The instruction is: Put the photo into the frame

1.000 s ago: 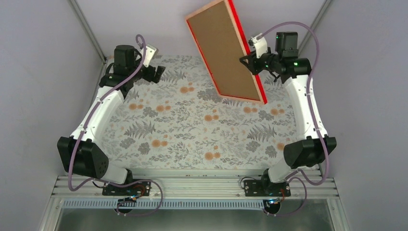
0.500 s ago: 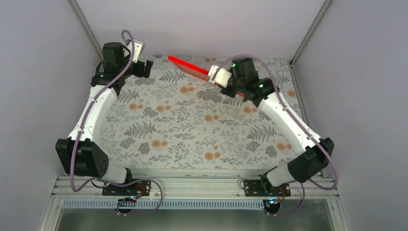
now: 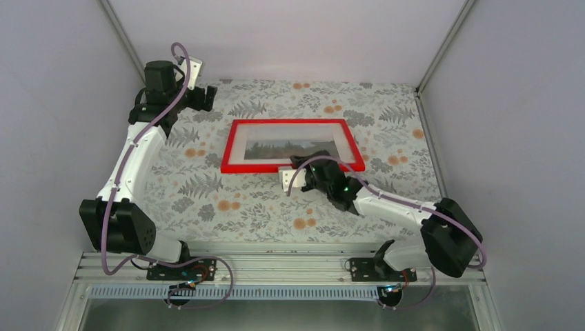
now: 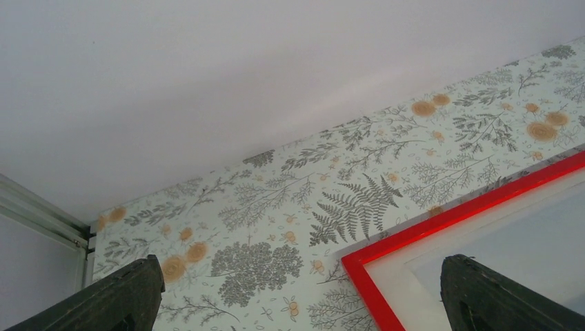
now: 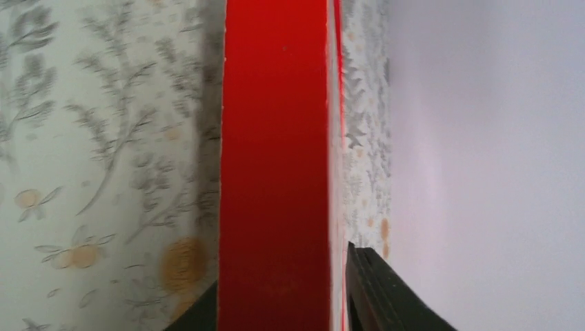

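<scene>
Frame (image 3: pixel 292 123): tilted, near long side held up off desk (image 3: pixel 262 231) by R tool, red front up, long sides running L–R, in far half of the floral cloth (image 3: pixel 207 183), approx. ctr. Photo (image 3: pixel 290 148): sits inside frame, picture side up; trees and pale sky visible, white margin all round btwn print and red rim. R tool (image 3: pixel 301 167): at frame's near long rail, roughly mid-length; R arm (image 3: pixel 393 205) reaches low across the desk to it. R wrist view: red rail runs up the picture btwn the two fingers (image 5: pixel 383 296), one each side and close against it; tool reads as pinching the frame. That rail is still off the cloth, being lowered. L tool (image 3: pixel 200 96): at far L corner of desk, well apart from frame, above the cloth. L wrist view: fingers (image 4: pixel 131 296) spread wide; a corner of the frame shows in the gap, farther off, w/ cloth and back wall (image 3: pixel 276 41) beyond. Both arms bolted to metal rail (image 3: pixel 276 265) at near edge of desk. Cloth pattern: grey ferns, orange blooms; lies flat under frame.
</scene>
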Motion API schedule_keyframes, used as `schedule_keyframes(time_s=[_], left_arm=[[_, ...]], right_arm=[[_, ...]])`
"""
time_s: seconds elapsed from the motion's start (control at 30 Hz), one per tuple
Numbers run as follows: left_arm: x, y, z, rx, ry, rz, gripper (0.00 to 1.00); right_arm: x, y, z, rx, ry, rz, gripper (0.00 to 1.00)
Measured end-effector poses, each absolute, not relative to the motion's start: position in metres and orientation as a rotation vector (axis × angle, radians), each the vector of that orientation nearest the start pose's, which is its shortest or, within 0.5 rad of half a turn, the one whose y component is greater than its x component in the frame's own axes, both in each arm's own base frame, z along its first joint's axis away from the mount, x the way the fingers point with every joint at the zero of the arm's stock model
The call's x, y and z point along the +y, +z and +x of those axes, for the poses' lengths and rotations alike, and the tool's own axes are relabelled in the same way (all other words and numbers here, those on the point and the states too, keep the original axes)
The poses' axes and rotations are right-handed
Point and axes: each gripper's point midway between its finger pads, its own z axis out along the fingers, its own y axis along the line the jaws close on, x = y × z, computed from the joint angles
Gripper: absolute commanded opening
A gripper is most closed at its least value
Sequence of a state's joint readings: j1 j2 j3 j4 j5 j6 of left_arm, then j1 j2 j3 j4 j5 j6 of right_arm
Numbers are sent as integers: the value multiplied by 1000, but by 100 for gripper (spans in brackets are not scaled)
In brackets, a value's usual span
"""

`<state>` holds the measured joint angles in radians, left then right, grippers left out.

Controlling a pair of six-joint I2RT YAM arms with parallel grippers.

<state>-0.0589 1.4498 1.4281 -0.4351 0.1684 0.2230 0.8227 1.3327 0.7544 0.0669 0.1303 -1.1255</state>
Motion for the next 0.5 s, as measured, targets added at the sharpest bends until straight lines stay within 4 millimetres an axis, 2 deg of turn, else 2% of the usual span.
schedule_keyframes(time_s=[0.1, 0.17, 0.4, 0.5], left_arm=[[-55, 321, 450, 1987, -68, 389, 100], [-56, 319, 450, 1989, -73, 391, 100], [-59, 310, 449, 2002, -98, 402, 100], [-60, 307, 449, 2006, -100, 403, 100]], right_arm=[[283, 140, 280, 1208, -309, -1713, 50], [285, 130, 272, 1189, -291, -1715, 53], [299, 124, 260, 1179, -174, -1686, 64], [305, 116, 251, 1194, -95, -1703, 72]])
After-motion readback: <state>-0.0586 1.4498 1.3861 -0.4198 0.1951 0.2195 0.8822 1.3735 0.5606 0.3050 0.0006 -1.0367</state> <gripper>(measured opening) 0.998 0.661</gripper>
